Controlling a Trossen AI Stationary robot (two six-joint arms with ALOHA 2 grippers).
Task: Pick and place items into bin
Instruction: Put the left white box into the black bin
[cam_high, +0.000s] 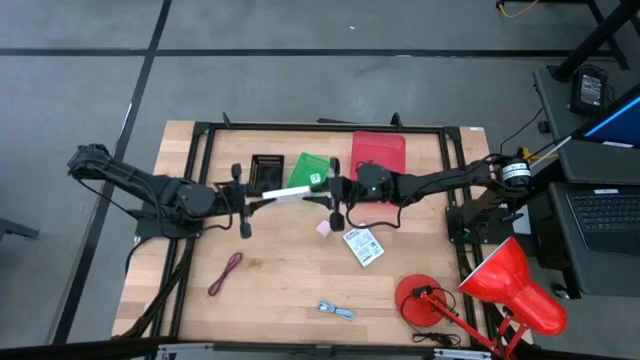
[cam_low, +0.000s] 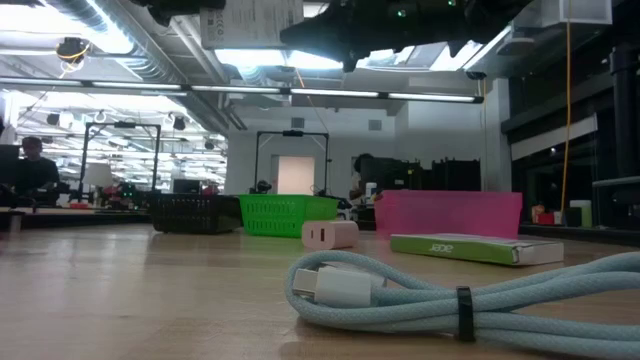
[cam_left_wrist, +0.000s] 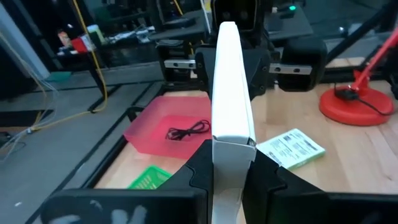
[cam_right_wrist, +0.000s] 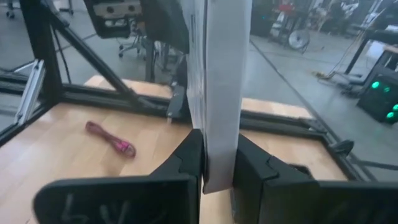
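mid-handover above the wooden table (cam_high: 280, 280), by the look of it: a white packet (cam_high: 285, 194) held in the air at centre frame of the high view, gripped at both ends. left gripper (cam_high: 243, 200) clamped on its left end, right gripper (cam_high: 335, 193) clamped on its right end, each pair of fingers pressed flat against the packet's faces in the wrist views. three bins in a row along the upper middle: red bin (cam_high: 379, 153) with a black cord (cam_left_wrist: 188, 130) inside, green bin (cam_high: 307, 170), small black bin (cam_high: 266, 172). next move likely calls for one gripper to let go so the other can carry the packet over a bin; which bin cannot be told. remaining on the table: second white printed packet (cam_high: 363, 246) right of centre, red cord (cam_high: 226, 273) lower left, blue-white piece (cam_high: 336, 311) lower centre, pink cube (cam_high: 324, 228) just below the right gripper. red desk lamp (cam_high: 480, 290) at lower right, no part of the job.
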